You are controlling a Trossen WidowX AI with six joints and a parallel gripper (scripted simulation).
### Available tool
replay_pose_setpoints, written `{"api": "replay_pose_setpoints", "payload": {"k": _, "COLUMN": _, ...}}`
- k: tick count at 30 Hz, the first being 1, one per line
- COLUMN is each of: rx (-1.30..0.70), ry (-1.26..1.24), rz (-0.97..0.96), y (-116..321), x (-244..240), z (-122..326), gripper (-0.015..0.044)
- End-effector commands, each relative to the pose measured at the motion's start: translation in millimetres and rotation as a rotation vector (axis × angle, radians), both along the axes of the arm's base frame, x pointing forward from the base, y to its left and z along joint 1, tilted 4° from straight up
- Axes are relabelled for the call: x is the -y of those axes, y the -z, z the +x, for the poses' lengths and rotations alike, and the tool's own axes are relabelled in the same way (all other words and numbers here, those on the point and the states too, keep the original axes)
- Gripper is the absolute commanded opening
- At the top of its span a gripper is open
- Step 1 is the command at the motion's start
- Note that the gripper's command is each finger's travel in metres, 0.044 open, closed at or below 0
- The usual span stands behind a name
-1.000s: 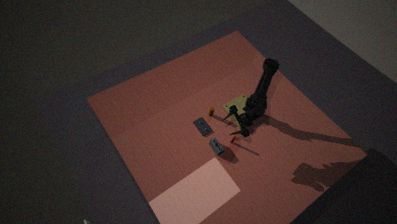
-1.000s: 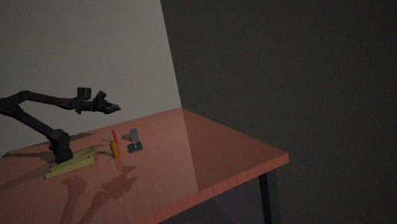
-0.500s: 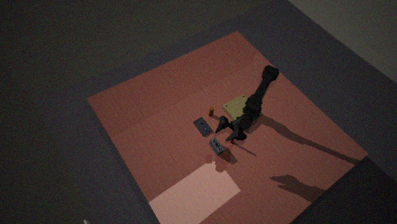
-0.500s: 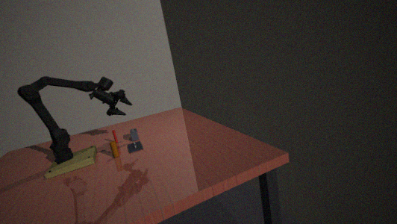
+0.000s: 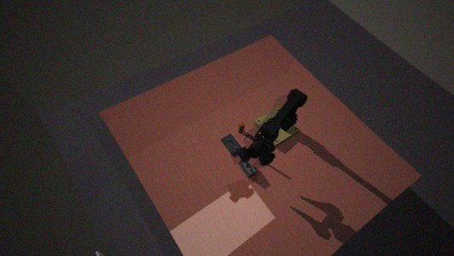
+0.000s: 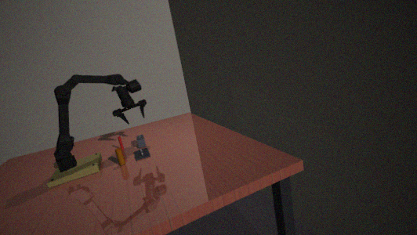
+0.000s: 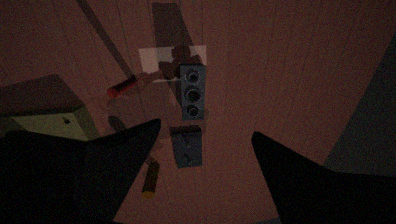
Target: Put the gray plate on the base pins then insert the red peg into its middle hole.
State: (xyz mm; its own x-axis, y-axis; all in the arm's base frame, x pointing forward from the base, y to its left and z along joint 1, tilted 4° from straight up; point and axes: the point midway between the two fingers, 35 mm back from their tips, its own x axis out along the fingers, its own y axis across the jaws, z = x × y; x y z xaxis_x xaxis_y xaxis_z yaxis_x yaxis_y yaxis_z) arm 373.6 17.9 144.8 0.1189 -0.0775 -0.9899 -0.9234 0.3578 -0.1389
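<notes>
In the top view, the black arm (image 5: 287,112) (image 6: 63,113) reaches from its yellowish mounting plate (image 5: 287,137) (image 6: 88,168) (image 7: 50,126) over the reddish surface (image 5: 171,128) (image 6: 243,164) (image 7: 300,75). The gray plate (image 5: 247,168) (image 6: 140,140) (image 7: 193,94) is just beside the claw (image 5: 255,154) (image 6: 136,121) (image 7: 207,127), apart from the dark base (image 5: 230,144) (image 6: 142,154) (image 7: 188,149). An orange cylinder (image 5: 241,127) (image 6: 121,157) (image 7: 150,178) stands near that base; the red peg is hidden here.

In the exterior view, the claw hangs above the parts, tilted, its fingers spread wide with nothing gripped. The red peg (image 6: 121,143) (image 7: 122,86) stands upright behind the orange cylinder.

In the wrist view, three round openings show in a row on the plate, off the base, whose two pins are bare. The picture is dim and grainy, so the plate's support is hard to judge. The peg is well outside the middle hole, on the mounting plate's side.
</notes>
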Motion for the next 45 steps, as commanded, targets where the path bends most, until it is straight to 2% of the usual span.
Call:
{"api": "replay_pose_setpoints", "payload": {"k": 1, "rx": -0.154, "ry": -0.111, "rz": 0.080, "y": 3.6, "x": -0.8, "z": -1.9, "gripper": 0.0440}}
{"api": "replay_pose_setpoints", "payload": {"k": 9, "rx": -0.154, "ry": -0.111, "rz": 0.080, "y": 5.8, "x": -0.7, "z": -1.7, "gripper": 0.0440}}
{"api": "replay_pose_setpoints", "payload": {"k": 15, "rx": -0.154, "ry": -0.111, "rz": 0.080, "y": 66.5, "x": 1.2, "z": -3.5, "gripper": 0.0440}}
{"api": "replay_pose_setpoints", "payload": {"k": 45, "rx": -0.154, "ry": -0.111, "rz": 0.080, "y": 110.6, "x": 0.0, "z": -1.6, "gripper": 0.0440}}
